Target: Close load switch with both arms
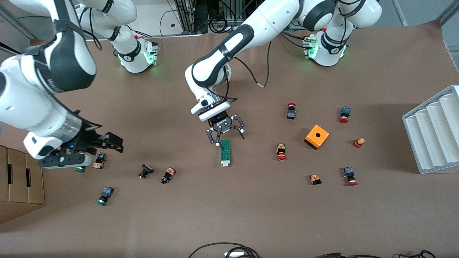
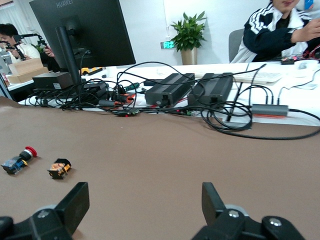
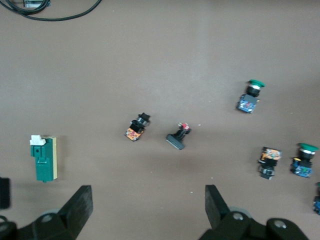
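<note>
Load switch [image 1: 225, 153]: a narrow green block with a white lever piece at the end nearer the front camera. It lies flat on the brown bench [image 1: 251, 215], roughly midway between the two arms' ends. In the right wrist view it shows as a green body with a pale side strip and a white tab [image 3: 44, 158].

Left gripper [image 1: 226, 138]: held well above the bench and tilted far off straight down, not lined up over the load switch. Jaws spread wide and clear of the block. The left wrist view shows both fingers [image 2: 75, 204] well apart with bare bench between them.

Right gripper [image 1: 96, 146]: hangs over a group of small push buttons toward the right arm's end of the bench, well apart from the load switch. Jaws wide and holding nothing; the right wrist view shows the fingers [image 3: 80, 205] apart over bare bench.

Other items noted: an orange square box with a hole [image 1: 316, 136] toward the left arm's end, with red-capped push buttons around it, one [image 1: 281, 152] between the box and the load switch. A green-capped push button [image 1: 104, 195] lies nearer the front camera than the right gripper. A white ribbed tray [image 1: 434, 129] sits at the left arm's edge of the bench.
</note>
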`<act>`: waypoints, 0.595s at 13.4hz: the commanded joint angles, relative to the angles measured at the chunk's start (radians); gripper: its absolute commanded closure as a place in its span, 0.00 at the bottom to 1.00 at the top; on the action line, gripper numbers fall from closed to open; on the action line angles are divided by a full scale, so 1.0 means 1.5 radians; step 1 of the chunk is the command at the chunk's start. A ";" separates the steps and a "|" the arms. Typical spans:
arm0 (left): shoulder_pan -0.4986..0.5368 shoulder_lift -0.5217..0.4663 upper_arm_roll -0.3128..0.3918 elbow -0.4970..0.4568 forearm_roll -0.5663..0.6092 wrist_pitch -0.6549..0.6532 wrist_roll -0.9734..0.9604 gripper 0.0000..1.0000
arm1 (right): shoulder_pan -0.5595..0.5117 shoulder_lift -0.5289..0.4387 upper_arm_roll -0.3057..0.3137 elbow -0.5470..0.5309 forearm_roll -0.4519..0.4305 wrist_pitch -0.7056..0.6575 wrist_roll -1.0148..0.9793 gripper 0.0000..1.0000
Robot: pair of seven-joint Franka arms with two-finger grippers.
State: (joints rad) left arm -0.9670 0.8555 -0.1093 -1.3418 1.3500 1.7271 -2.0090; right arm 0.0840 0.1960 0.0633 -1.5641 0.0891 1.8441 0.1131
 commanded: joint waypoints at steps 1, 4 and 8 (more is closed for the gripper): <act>0.065 -0.046 -0.048 -0.027 -0.006 0.003 0.054 0.01 | -0.043 -0.027 0.025 -0.014 -0.029 -0.015 -0.016 0.00; 0.135 -0.077 -0.100 -0.027 -0.009 0.003 0.109 0.01 | -0.070 -0.037 0.025 -0.023 -0.030 -0.017 -0.031 0.00; 0.197 -0.124 -0.122 -0.025 -0.088 0.007 0.204 0.01 | -0.102 -0.042 0.049 -0.034 -0.031 -0.014 -0.055 0.00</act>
State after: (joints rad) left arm -0.7112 0.7293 -0.2710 -1.3435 1.2703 1.7296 -1.7667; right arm -0.0397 0.1646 0.0980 -1.5825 0.0688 1.8290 0.0363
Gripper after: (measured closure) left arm 0.004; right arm 0.000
